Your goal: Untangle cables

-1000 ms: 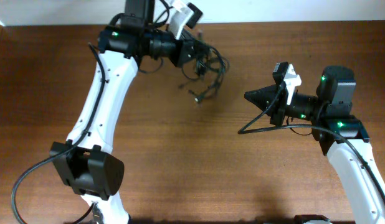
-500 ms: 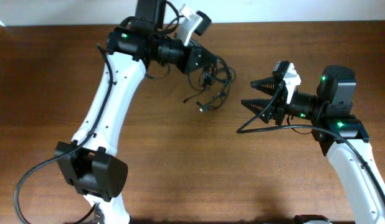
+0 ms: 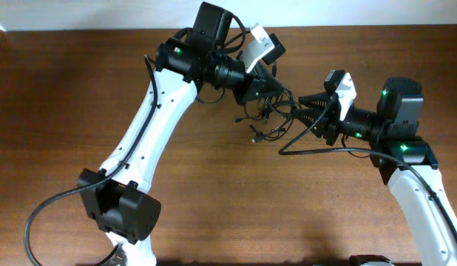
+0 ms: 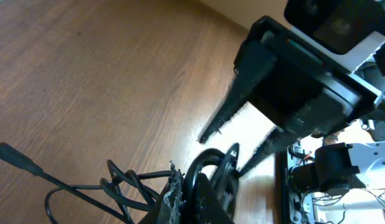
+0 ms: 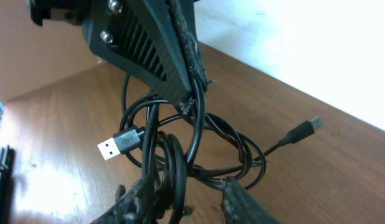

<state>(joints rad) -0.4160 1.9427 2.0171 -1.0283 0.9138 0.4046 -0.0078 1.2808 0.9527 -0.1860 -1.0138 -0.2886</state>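
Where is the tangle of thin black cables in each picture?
Overhead: cables at upper middle, under the left hand.
Left wrist: cables at bottom centre.
Right wrist: cables at centre.
Shared landmark: the left hand, shut on the cables in every view.

Overhead: fixed above, facing straight down, far off, wide over the table (image 3: 58, 111).
Left wrist: near and low, looking past its own fingers (image 4: 172, 198) at the right gripper (image 4: 222, 154).
Right wrist: near, facing the left gripper (image 5: 191, 101).
Shared by all three: the cables (image 3: 269, 125).
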